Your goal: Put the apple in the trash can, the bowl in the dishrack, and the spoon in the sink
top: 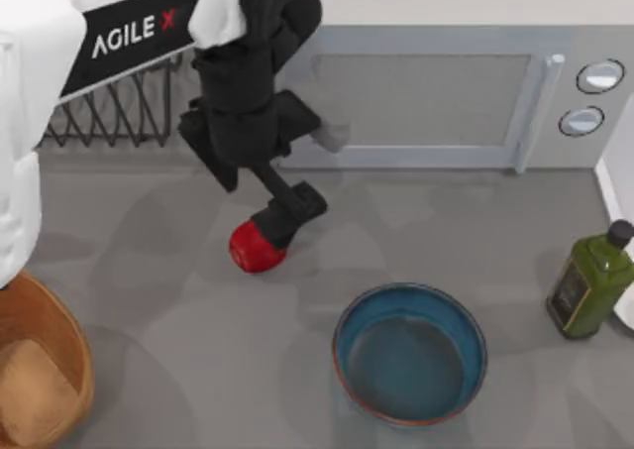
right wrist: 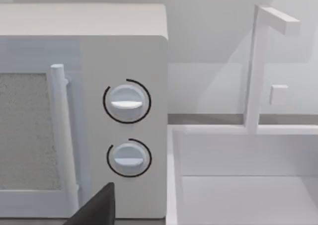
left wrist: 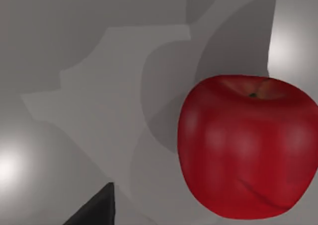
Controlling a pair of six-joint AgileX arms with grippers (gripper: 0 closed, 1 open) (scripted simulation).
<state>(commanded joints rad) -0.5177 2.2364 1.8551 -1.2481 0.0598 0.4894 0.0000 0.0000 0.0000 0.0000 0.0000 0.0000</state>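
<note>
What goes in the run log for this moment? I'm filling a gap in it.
left gripper | at apple on table | bowl untouched | trash can table's left | right arm: facing microwave

Left arm point(top: 59, 62): white shell, black band marked "AGILE X"; black wrist, black pincer point(top: 287, 214).

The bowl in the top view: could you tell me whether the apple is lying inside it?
No, the bowl holds nothing, and the apple sits on the table beside the left gripper.
</note>
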